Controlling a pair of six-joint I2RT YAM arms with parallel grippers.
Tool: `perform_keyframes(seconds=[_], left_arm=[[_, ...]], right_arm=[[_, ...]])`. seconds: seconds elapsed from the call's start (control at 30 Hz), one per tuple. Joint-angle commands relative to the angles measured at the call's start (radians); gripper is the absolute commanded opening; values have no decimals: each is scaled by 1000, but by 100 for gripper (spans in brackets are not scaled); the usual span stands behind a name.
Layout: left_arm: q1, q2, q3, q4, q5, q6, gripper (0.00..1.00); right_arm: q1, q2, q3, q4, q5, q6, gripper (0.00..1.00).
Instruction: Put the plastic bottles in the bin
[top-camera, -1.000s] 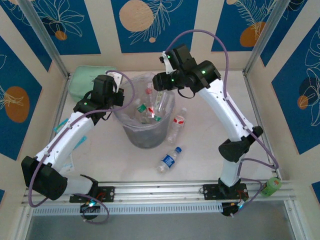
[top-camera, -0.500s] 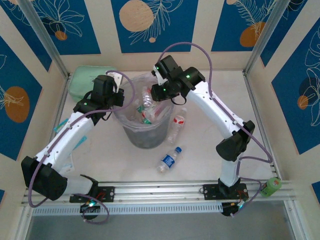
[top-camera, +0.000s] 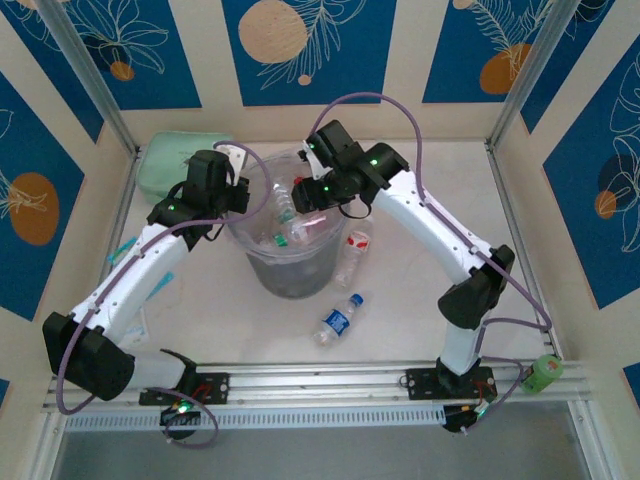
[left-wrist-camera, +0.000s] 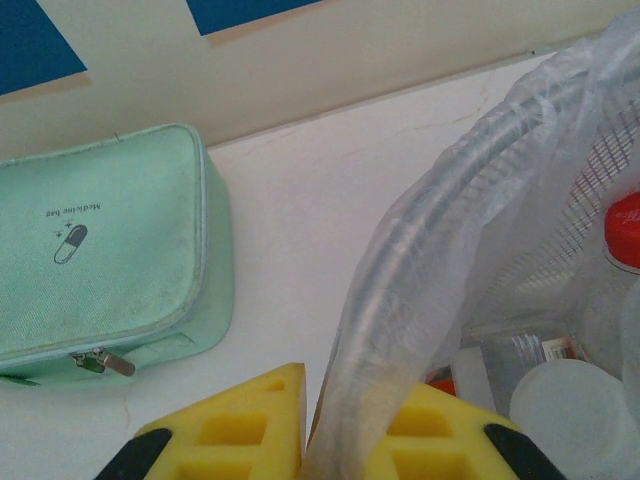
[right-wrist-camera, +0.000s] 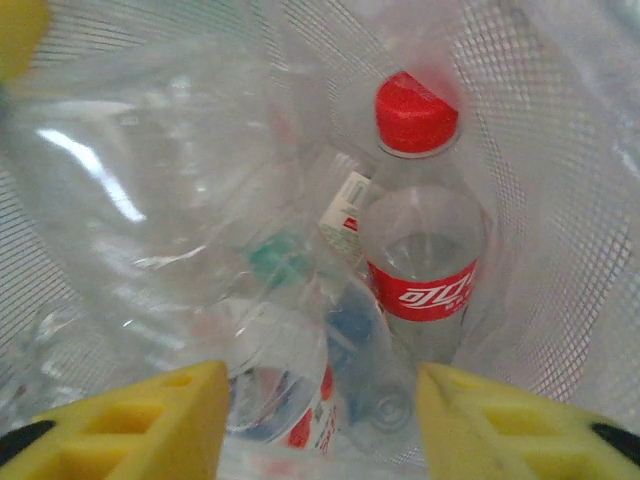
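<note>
The bin (top-camera: 262, 268), a grey bucket lined with a clear bag, stands mid-table with several plastic bottles (top-camera: 292, 226) inside. My left gripper (top-camera: 228, 196) is shut on the bin's rim (left-wrist-camera: 450, 200) and its bag, which pass between the yellow fingers (left-wrist-camera: 240, 420). My right gripper (top-camera: 306, 196) hangs open over the bin's mouth with nothing between its fingers (right-wrist-camera: 130, 425). Below it a red-capped bottle (right-wrist-camera: 420, 260) stands against the mesh wall (right-wrist-camera: 560, 150), with other bottles (right-wrist-camera: 290, 400) lying beside it. Two bottles lie on the table: a red-labelled one (top-camera: 355, 250) and a blue-labelled one (top-camera: 338, 320).
A mint-green zip pouch (top-camera: 165, 165) (left-wrist-camera: 100, 240) lies at the back left, close to the bin. A green tape roll (top-camera: 543, 372) sits on the front rail at the right. Frame posts and patterned walls close in the table on three sides.
My right gripper has moved left and down over the bin's mouth. The left gripper has kept its hold on the rim.
</note>
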Motion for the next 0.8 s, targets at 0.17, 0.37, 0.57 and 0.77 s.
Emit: perform_keyframes(seconds=[0.17,0.37,0.57,0.77], left_arm=[[-22,35,-43,-85,-1,-6,0],[-22,35,-43,-85,-6,-3,0],[-22,36,-45,-83,-13,-1,0],[-22,38,-47,-82,-19,3,0]], right_arm=[[-19,-103,100,21,-5,-11,57],[-99,-205,-12,45,31,30,69],[-314,-368,-289,127,-98,165,84],[-465,-507,-598,181,-186,329,99]])
